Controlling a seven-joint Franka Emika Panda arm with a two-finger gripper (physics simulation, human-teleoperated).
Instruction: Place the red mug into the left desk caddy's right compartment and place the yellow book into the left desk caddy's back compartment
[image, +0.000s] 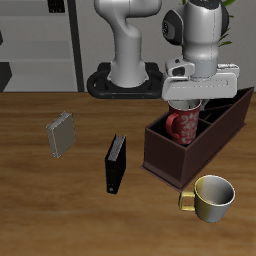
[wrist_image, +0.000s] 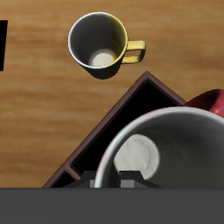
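The pincer (image: 190, 101) is gripping the red mug (image: 183, 125) over the left desk caddy (image: 196, 140); releasing off-center risks it catching a divider and tipping.

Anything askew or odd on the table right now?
Nothing spilled or damaged. The yellow book stands tilted on the table, and the black book stands on edge. The red mug hangs under the hand over the left desk caddy. The yellow-cream mug is upright.
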